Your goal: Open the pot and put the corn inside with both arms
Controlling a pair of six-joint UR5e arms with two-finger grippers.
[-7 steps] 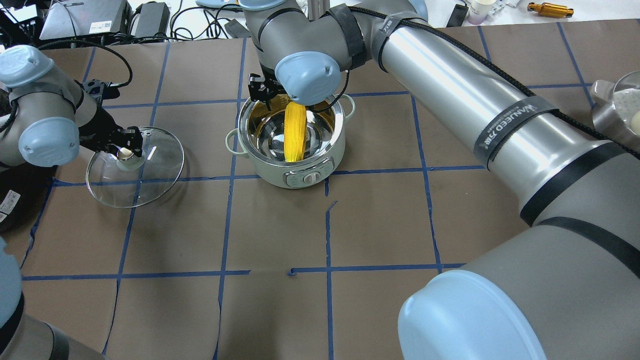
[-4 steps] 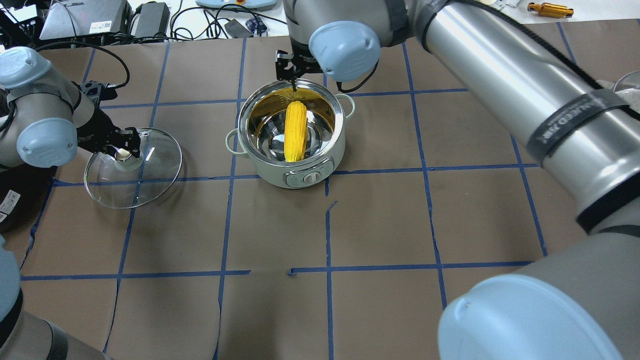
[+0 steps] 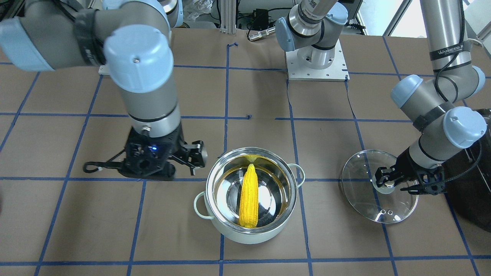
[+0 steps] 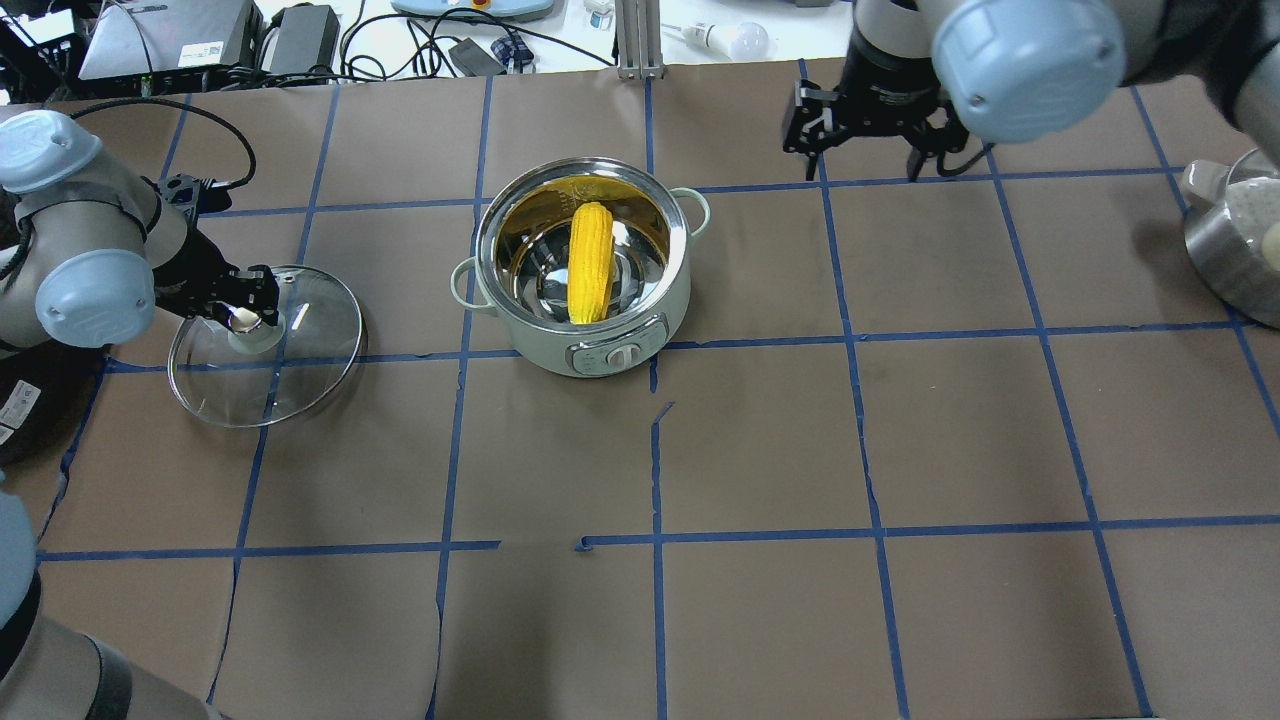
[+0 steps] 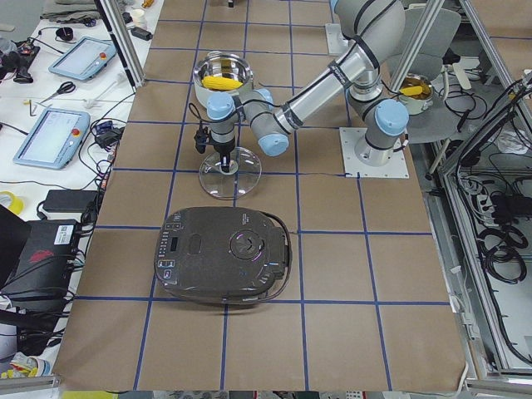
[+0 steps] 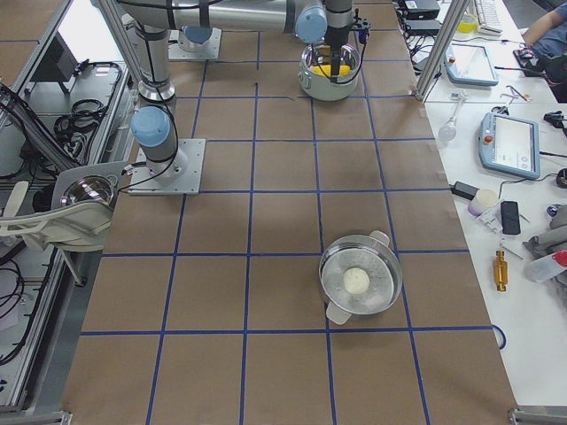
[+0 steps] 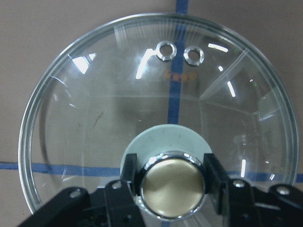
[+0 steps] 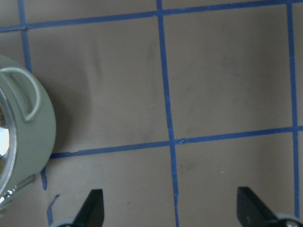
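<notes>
The mint-green pot point(image 4: 600, 345) stands open at table centre. The yellow corn point(image 4: 590, 262) lies inside it on the steel bottom, also in the front view point(image 3: 248, 201). The glass lid point(image 4: 300, 385) rests on the table to the pot's left. My left gripper point(image 4: 245, 316) is shut on the lid's knob point(image 7: 173, 189), with fingers point(image 7: 130, 172) on either side of it. My right gripper point(image 4: 862, 170) is open and empty, above the table to the right of the pot and beyond it. The right wrist view shows the pot's wall point(image 8: 33, 142) at its left edge.
A black appliance point(image 5: 224, 253) sits at the table's left end, close behind the left arm. A steel pot point(image 4: 1235, 245) with a white item inside stands at the right edge. Bare brown table with blue tape lines lies in front of the pot.
My right gripper has lifted away from the pot's far rim and moved right, empty. The corn stays in the pot. The left gripper and lid have shifted slightly.
</notes>
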